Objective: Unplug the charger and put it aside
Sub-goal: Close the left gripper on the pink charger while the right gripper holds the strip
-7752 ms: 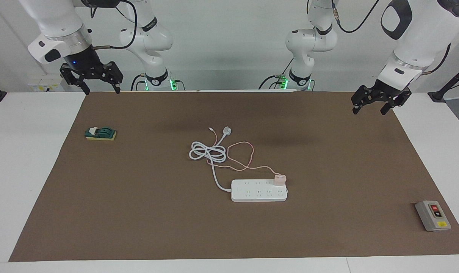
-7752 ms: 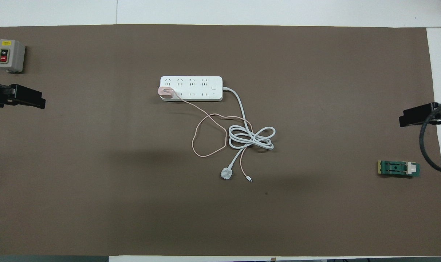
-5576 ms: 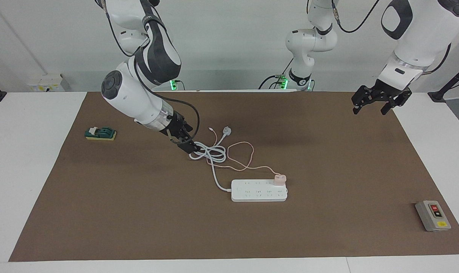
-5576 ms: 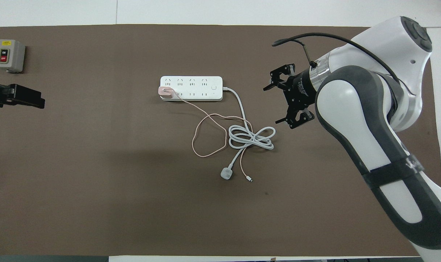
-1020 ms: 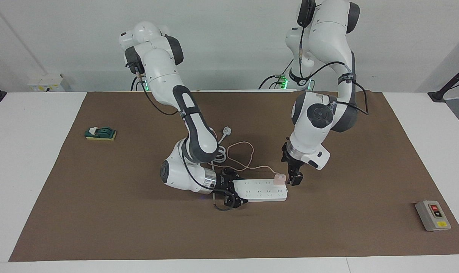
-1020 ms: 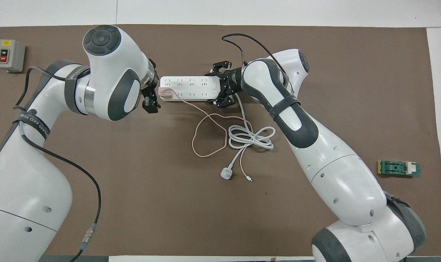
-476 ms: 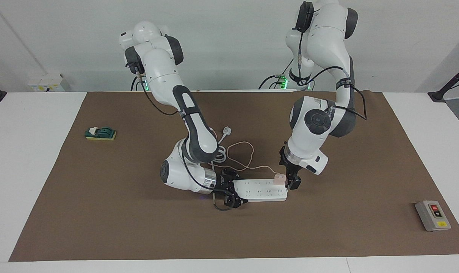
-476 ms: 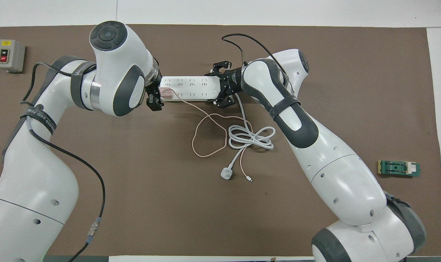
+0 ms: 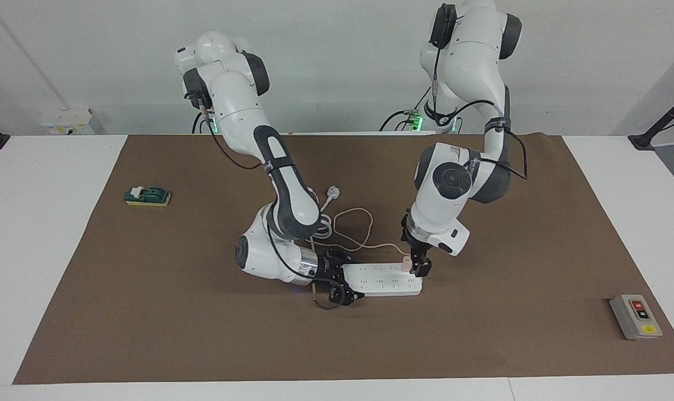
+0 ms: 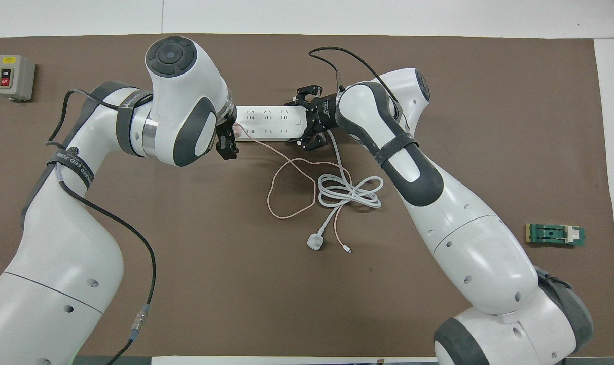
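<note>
The pale-pink charger (image 9: 406, 262) is plugged into the white power strip (image 9: 384, 281) at the strip's end toward the left arm. In the overhead view only a sliver of the charger (image 10: 238, 132) shows beside the left arm. Its thin pink cable (image 10: 286, 172) loops over the mat toward the robots. My left gripper (image 9: 413, 263) is down at the charger, around it. In the overhead view the left gripper (image 10: 230, 136) partly covers it. My right gripper (image 9: 338, 281) is shut across the strip's cord end (image 10: 299, 121) and rests on the mat.
The strip's thick white cord (image 10: 350, 190) lies coiled with its round plug (image 10: 315, 242) nearer to the robots. A grey switch box (image 10: 12, 76) stands toward the left arm's end. A green block (image 10: 555, 234) lies toward the right arm's end.
My left gripper has slid in from beside the strip's end onto the charger. The right gripper has stayed on the strip's cord end. The strip and the charger have not moved.
</note>
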### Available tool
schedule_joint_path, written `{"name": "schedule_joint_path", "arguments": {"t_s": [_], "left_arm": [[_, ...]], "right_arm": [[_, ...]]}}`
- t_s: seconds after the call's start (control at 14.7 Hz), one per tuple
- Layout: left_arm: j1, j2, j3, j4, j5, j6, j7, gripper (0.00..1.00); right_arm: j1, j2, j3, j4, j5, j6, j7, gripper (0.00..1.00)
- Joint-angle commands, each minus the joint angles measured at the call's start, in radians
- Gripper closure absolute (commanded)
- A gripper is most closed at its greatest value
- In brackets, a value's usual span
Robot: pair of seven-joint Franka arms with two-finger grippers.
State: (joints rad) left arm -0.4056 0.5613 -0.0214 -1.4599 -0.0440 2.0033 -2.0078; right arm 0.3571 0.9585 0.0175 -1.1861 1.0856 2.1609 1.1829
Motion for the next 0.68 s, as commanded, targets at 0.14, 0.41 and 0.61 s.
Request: {"name": "schedule_joint_path", "arguments": {"t_s": [0.14,0.41,0.61], "left_arm": [[-0.022,0.012,0.029,0.001,-0.005,0.009,-0.017,0.0],[-0.022,0.011,0.031,-0.008,-0.002,0.035,-0.017,0.0],[-0.024,0.015,0.032,-0.023,-0.004,0.054,-0.017,0.0]], "right_arm": [[0.01,0.009,0.002,-0.024,0.022,0.03,-0.094,0.59],[0.01,0.009,0.002,-0.024,0.022,0.03,-0.094,0.59],[0.01,0.008,0.002,-0.026,0.022,0.028,-0.094,0.59]]}}
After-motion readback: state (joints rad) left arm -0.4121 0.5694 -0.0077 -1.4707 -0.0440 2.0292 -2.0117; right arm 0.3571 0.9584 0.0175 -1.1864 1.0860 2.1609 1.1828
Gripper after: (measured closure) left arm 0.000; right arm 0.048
